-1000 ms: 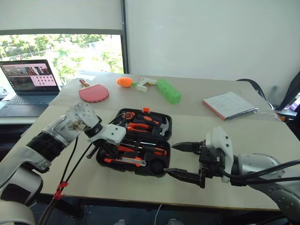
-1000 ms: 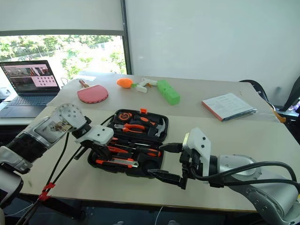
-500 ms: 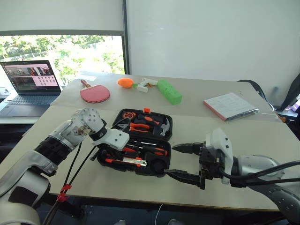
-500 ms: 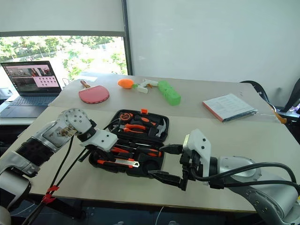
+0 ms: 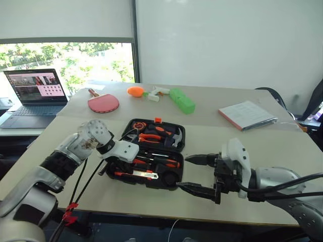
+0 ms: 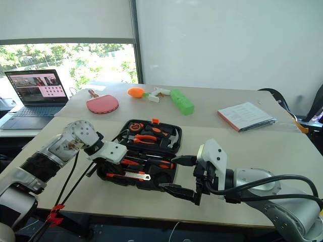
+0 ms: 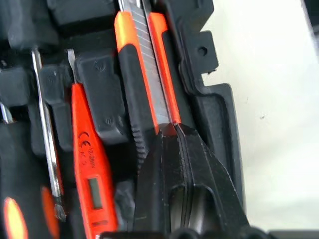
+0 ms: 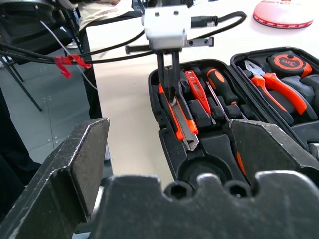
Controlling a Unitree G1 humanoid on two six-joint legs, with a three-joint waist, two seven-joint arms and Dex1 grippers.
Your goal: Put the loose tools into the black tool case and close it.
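Tool case [image 5: 151,151] lies open on the table [image 5: 262,151]. My left gripper [image 7: 177,130], fingers pressed together, meets the utility knife [image 7: 144,64], seemingly seated in its recess, in the left wrist view; my right gripper [image 5: 194,173] gapes beside the case.

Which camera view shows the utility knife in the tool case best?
The left wrist view: the utility knife lies close up beneath the shut left gripper. The right wrist view shows it whole but smaller; the eye views show a thin orange strip.

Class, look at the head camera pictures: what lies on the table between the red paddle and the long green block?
Between the red paddle and the green block lie a small orange object and a whitish item beside it, seen in both eye views.
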